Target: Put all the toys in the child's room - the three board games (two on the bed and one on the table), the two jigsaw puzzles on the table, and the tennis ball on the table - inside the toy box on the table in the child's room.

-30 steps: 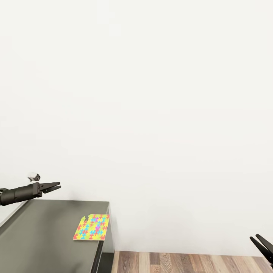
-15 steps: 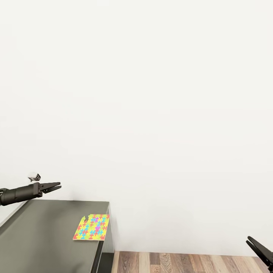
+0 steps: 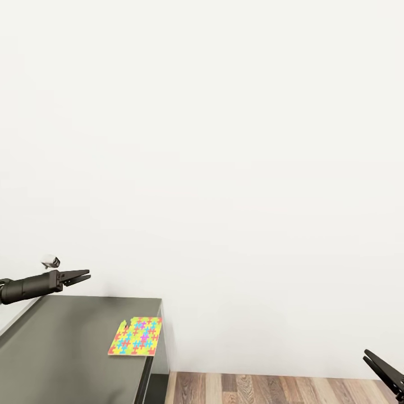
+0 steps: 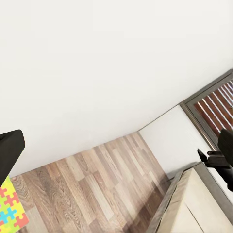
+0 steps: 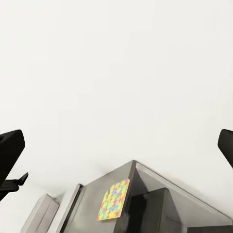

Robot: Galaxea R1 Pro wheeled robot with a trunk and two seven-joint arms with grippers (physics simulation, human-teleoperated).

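Observation:
One jigsaw puzzle (image 3: 136, 336), a thin slab of yellow, orange, green and pink pieces, lies flat near the right end of the dark grey table (image 3: 62, 348). It also shows in the right wrist view (image 5: 113, 200), and one corner of the puzzle (image 4: 8, 213) in the left wrist view. My left gripper (image 3: 87, 275) hovers above the table's far left edge, open and empty, well left of the puzzle. Low at the right, over the floor, my right gripper (image 3: 377, 362) is open and holds nothing.
A plain white wall stands behind the table. Wood-plank floor (image 3: 280, 388) runs to the right of the table's end. The left wrist view shows a beige bed (image 4: 204, 208) with a grey frame and a dark-framed window (image 4: 216, 109).
My right gripper has shifted slightly to the left. The left arm, the puzzle and the view itself have stayed put.

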